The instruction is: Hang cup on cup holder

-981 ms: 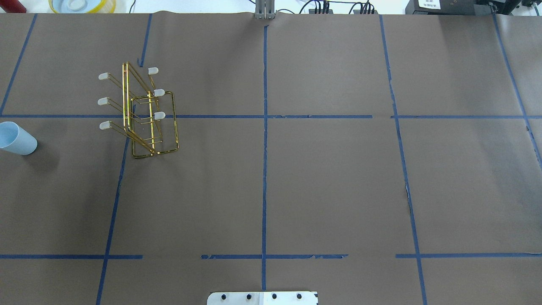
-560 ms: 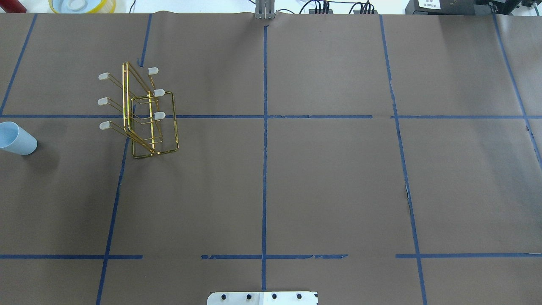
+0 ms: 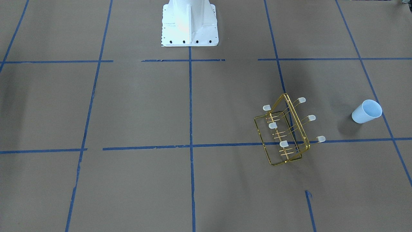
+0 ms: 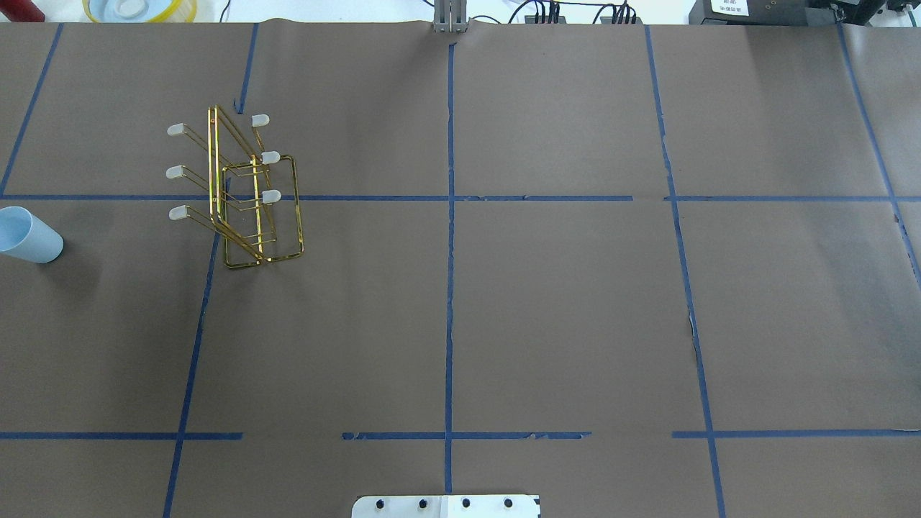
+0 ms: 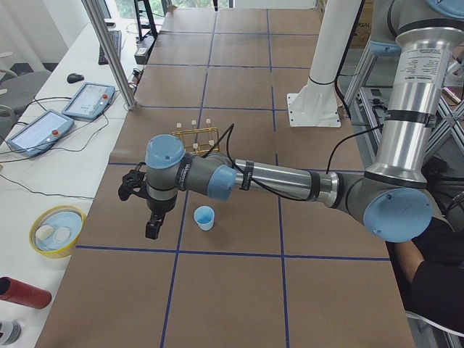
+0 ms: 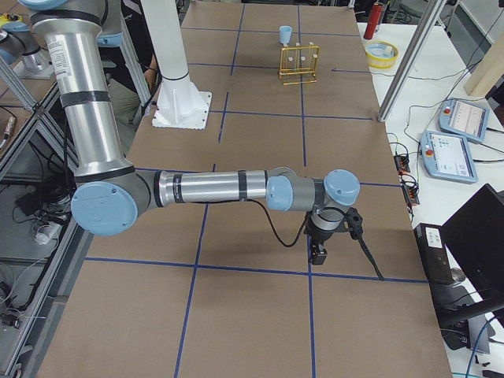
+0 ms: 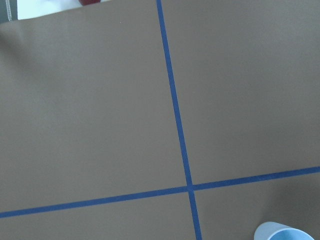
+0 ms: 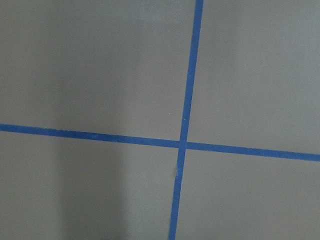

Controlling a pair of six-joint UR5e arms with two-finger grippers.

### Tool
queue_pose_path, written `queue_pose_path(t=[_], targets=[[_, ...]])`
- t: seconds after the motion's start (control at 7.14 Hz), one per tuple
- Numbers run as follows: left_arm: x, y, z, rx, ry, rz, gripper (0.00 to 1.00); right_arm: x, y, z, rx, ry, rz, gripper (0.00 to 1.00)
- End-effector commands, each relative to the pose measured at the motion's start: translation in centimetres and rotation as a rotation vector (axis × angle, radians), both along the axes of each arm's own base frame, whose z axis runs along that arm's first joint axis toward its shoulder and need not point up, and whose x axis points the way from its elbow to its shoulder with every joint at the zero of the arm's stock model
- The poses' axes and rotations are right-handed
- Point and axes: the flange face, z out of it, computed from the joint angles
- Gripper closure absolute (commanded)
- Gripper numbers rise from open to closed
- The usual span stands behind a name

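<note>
Standing upright, mouth up, the cup (image 4: 29,236) sits on the brown surface (image 4: 575,302) at the 9 o'clock edge of the overhead view. It touches nothing.

The cup holder (image 4: 214,165) stands on its rectangular base toward 10 o'clock in that view. The cup lies at its 9 o'clock, well apart. All six capped prongs are bare.

Left tool (image 5: 152,230): seen only in the left side view. It hangs above the surface at the cup's (image 5: 204,217) 9 o'clock, near it but apart. Released or clenched: cannot tell. The left wrist view catches the cup's rim (image 7: 282,232) at its 5 o'clock corner.

Right tool (image 6: 319,252): seen only in the right side view, high over the surface. The cup holder (image 6: 298,63) and cup (image 6: 285,34) lie well apart from it, toward 12 o'clock. State: cannot tell.

The right wrist view shows only crossing blue tape lines (image 8: 186,145).
</note>
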Motion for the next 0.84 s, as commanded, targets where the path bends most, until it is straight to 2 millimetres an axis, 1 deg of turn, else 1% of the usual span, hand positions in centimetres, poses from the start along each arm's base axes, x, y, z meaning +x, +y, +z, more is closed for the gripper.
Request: queue_pose_path(t=[0.0, 0.14, 0.28, 0.42, 0.56, 0.7], targets=[[1.3, -0.7, -2.0, 0.082, 0.001, 0.003, 0.0, 0.0, 0.0, 0.0, 0.0, 0.0, 0.0, 0.0], [2.4, -0.9, -2.9, 0.091, 0.044, -0.073, 0.0, 0.0, 0.0, 0.0, 0.0, 0.0, 0.0, 0.0], [3.4, -0.4, -3.9, 0.129, 0.104, -0.152, 0.0, 0.0, 0.0, 0.0, 0.0, 0.0, 0.0, 0.0], [4.5, 1.4, -3.9, 0.182, 0.181, -0.219, 0.0, 0.1, 0.0, 0.0, 0.0, 0.0, 0.002, 0.0], [5.6, 4.9, -2.1, 0.294, 0.219, -0.241, 0.0, 0.0, 0.0, 0.0, 0.0, 0.0, 0.0, 0.0], [6.3, 7.4, -0.3, 0.361, 0.205, -0.287, 0.0, 0.0, 0.0, 0.0, 0.0, 0.0, 0.0, 0.0]])
